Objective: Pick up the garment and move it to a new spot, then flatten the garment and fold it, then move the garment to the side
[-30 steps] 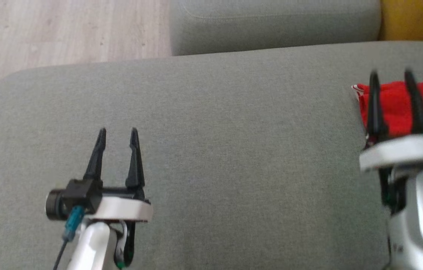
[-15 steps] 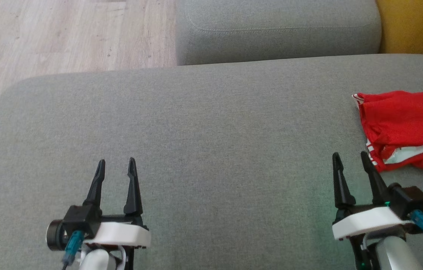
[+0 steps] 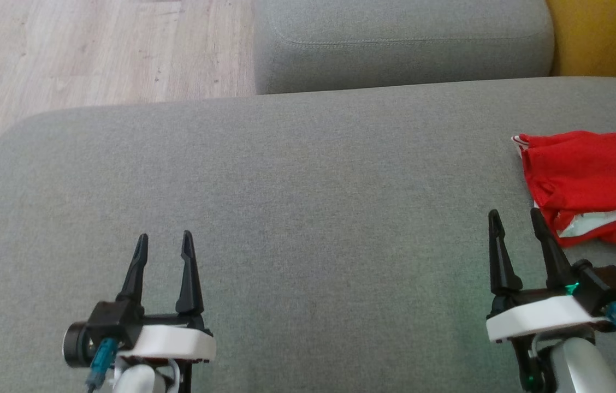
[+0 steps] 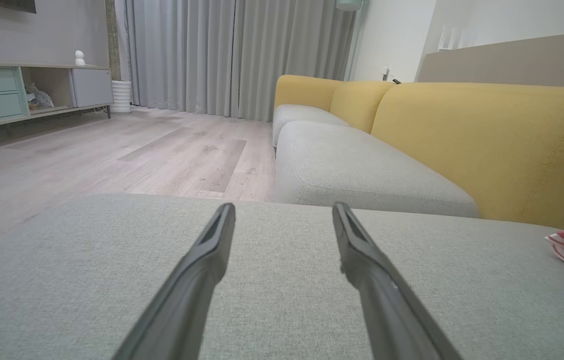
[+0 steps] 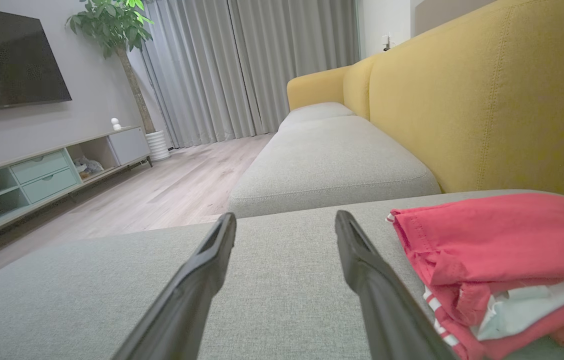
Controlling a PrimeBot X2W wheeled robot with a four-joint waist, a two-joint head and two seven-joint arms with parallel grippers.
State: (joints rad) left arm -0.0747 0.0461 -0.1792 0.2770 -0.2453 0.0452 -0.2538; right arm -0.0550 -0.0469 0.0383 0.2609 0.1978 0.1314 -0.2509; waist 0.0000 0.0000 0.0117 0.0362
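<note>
Nearest: left pincer [image 3: 164, 236] released, empty, fingers apart, low over bare grey seat cushion [image 3: 308, 191]. Right pincer [image 3: 514, 212] also released, grasping nothing, tips just beside near corner of garment; cannot tell if touching. Red garment [image 3: 586, 174] lies in compact folded stack, white inner layer and striped trim showing at near edge, at cushion's right side by yellow backrest [image 3: 608, 38]. Beyond: second grey cushion [image 3: 401, 43], wood floor [image 3: 95, 49]. Judgement: pick-up, flattening, folding, move aside all look done; nothing obvious left, fold slightly uneven.
</note>
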